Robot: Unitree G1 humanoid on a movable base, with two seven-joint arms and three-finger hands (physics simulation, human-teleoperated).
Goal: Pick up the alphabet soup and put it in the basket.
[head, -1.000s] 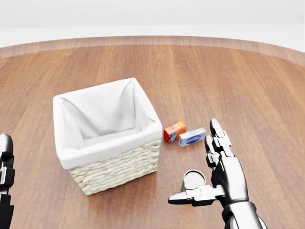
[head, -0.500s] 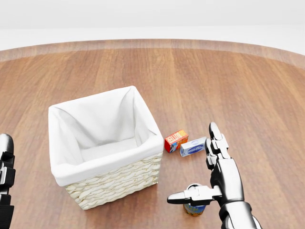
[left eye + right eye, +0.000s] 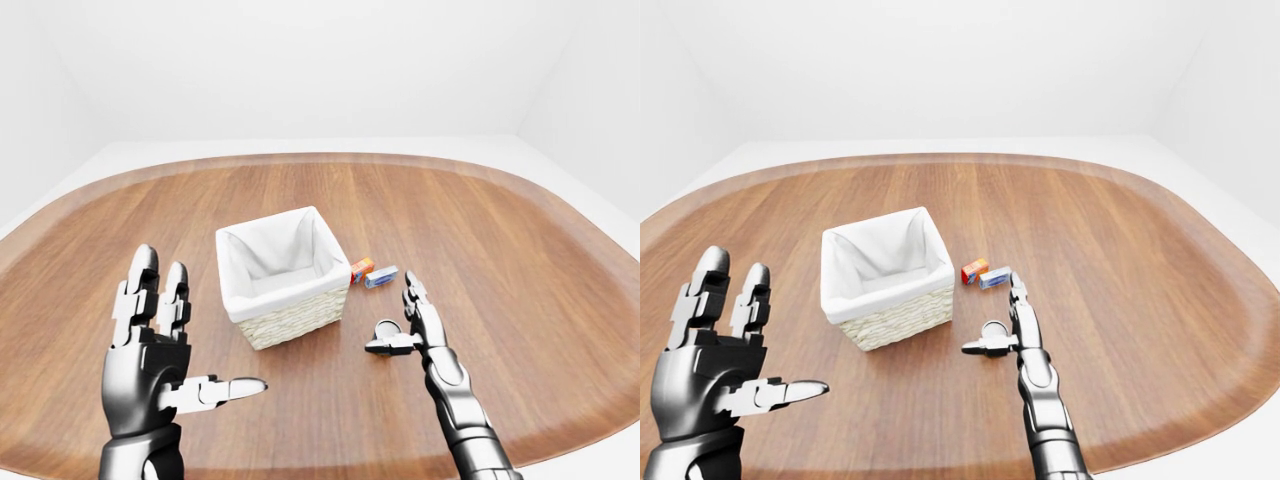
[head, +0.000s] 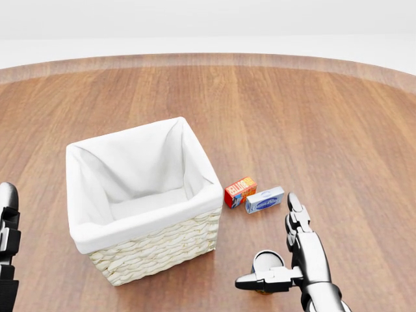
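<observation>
The alphabet soup can (image 4: 267, 262) stands upright on the wooden table, to the lower right of the basket in the head view; its silver top shows. My right hand (image 4: 278, 255) is open beside it: the thumb (image 4: 257, 282) crosses the can's lower part and the fingers (image 4: 296, 218) stand to its right. They are not closed round it. The wicker basket (image 4: 156, 250) with a white cloth lining is at the centre left. My left hand (image 3: 160, 345) is open and raised at the left, holding nothing.
A small orange-red box (image 4: 240, 191) and a blue-and-white box (image 4: 264, 199) lie side by side just right of the basket, above the can. The table's curved rim (image 4: 208, 58) runs across the top of the head view.
The camera dipped a little early on, shifting the whole picture. Since then my right hand has dropped lower beside the can, and the can's top now shows above the thumb.
</observation>
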